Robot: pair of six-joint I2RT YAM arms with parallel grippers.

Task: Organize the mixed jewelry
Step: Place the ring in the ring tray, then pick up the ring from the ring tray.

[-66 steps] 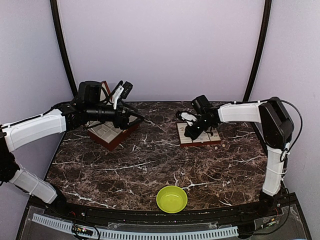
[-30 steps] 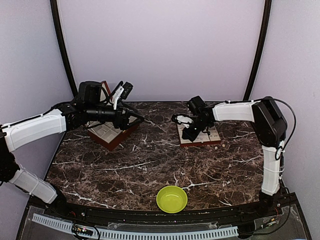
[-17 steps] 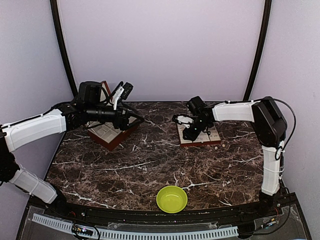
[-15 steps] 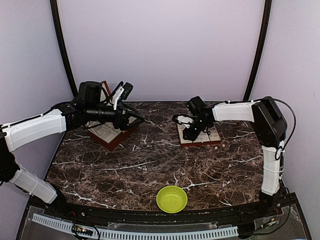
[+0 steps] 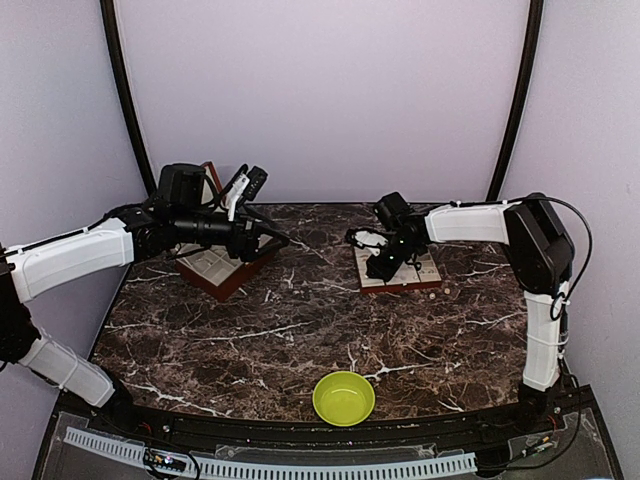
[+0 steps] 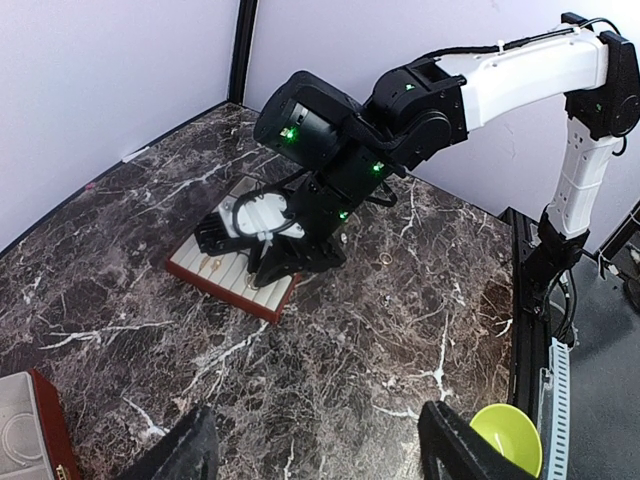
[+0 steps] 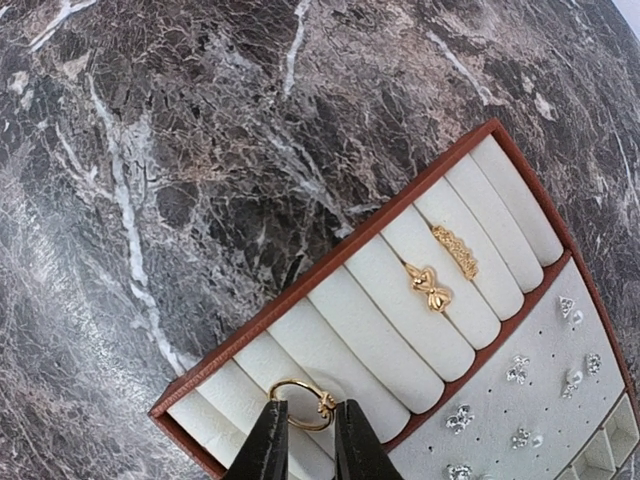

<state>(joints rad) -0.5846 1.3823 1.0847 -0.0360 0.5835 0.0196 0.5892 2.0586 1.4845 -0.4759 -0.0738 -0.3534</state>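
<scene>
On the tray point(image 7: 330, 262), between its last padded rolls, a gold ring point(image 7: 300, 403) sits at the tips of my right gripper point(image 7: 306, 415). The fingers flank it narrowly apart, and I cannot tell whether they pinch it. Two other rings point(image 7: 428, 286) sit further along the tray. My left gripper point(image 6: 320, 450) hangs well away from the tray, spread wide and empty.

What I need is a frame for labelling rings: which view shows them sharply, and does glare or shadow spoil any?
Right wrist: sharp and evenly lit, the gold ring and the tray both crisp, no glare. Left wrist: the tray is small and partly covered by the right hand, green lamps glowing. Top external: soft even light, but rings too small to make out.
</scene>
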